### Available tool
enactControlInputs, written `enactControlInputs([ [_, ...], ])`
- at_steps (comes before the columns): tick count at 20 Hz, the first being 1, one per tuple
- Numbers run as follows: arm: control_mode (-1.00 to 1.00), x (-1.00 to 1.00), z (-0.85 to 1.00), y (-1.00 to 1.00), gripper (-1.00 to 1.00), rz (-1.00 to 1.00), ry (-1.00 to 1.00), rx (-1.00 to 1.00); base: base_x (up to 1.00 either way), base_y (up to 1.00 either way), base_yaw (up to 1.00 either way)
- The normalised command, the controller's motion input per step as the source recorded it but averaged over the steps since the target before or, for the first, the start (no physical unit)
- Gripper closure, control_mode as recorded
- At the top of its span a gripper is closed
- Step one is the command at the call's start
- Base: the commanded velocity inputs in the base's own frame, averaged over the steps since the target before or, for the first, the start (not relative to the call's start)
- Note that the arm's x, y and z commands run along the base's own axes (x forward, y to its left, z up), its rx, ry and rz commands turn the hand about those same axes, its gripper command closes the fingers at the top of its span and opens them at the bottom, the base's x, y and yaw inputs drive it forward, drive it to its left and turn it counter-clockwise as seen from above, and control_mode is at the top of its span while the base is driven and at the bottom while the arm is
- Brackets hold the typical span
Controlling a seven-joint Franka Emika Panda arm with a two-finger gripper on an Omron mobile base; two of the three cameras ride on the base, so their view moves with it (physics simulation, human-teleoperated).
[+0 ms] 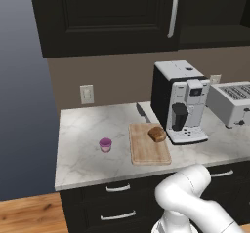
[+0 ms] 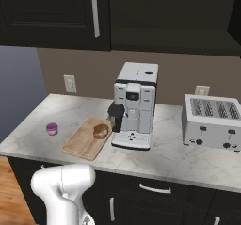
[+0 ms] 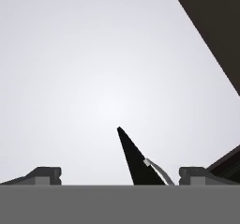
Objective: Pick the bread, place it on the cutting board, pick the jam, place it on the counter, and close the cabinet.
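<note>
Between wide-apart finger tips, gripper [image 3: 120, 176] open w/ nothing held, bread [image 1: 157, 133] on cutting board [image 1: 148, 151] by coffee machine [image 1: 183, 100], jam [image 1: 105, 145] on counter [image 1: 83, 154] left of board, cabinet [image 1: 102, 17] above.

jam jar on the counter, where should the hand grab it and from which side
Probably from straight above, fingers closing across the round body of the jam. It stands upright and alone on the counter, apart from the cutting board to one side, so both sides of its squat body are free. It is small, so the hand must center well.
</note>
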Motion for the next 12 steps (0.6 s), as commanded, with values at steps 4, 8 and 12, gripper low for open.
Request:
enactControlInputs([
  [4, -1.00, 0.23, 0.00, 0.18, -1.00, 0.00, -0.03, -0.01, 0.00, 0.00, 0.00],
  [8, -1.00, 0.26, 0.00, 0.11, -1.00, 0.00, -0.03, 0.00, 0.00, 0.00, 0.00],
  [12, -1.00, 0.31, 0.05, 0.01, -1.00, 0.00, 0.00, 0.00, 0.00, 0.00, 0.00],
])
